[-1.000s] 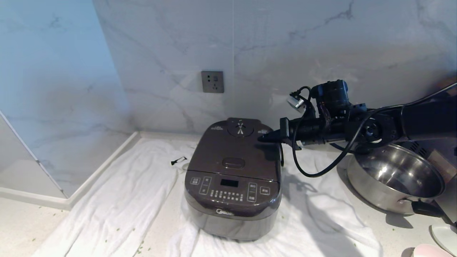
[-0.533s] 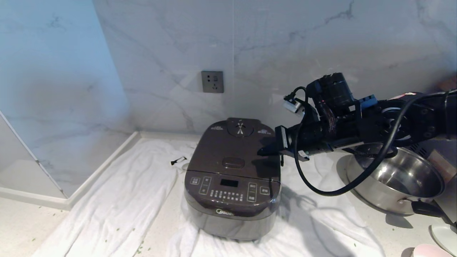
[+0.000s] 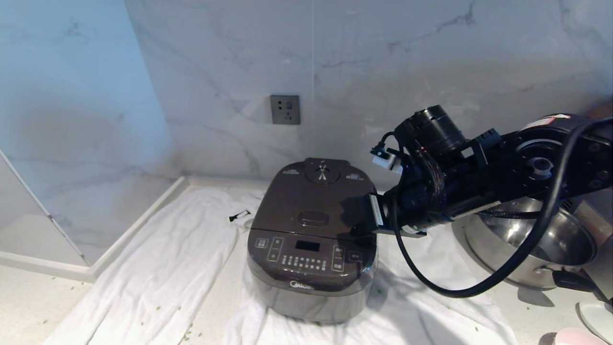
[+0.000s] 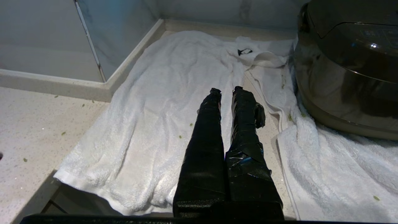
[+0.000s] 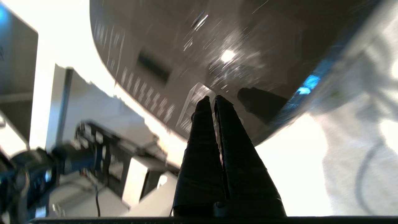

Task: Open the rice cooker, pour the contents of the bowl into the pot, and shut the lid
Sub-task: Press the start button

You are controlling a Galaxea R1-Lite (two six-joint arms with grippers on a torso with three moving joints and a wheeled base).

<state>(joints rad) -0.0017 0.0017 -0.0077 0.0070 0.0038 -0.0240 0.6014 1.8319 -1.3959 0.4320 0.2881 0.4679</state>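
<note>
The right tool (image 5: 210,100), clenched and empty, has moved forward from the rear of the lid (image 3: 316,203) along its right side. The dark grey-brown rice cooker (image 3: 311,244) sits shut on a white towel (image 3: 158,268) on the bench (image 3: 28,306).

Soft daylight fills the head view, and the arm's shadow falls on the rice cooker (image 3: 313,235). In the right wrist view the towel (image 5: 342,161) beside the cooker is blown out white, and motion blur smears the cooker's panel.
</note>
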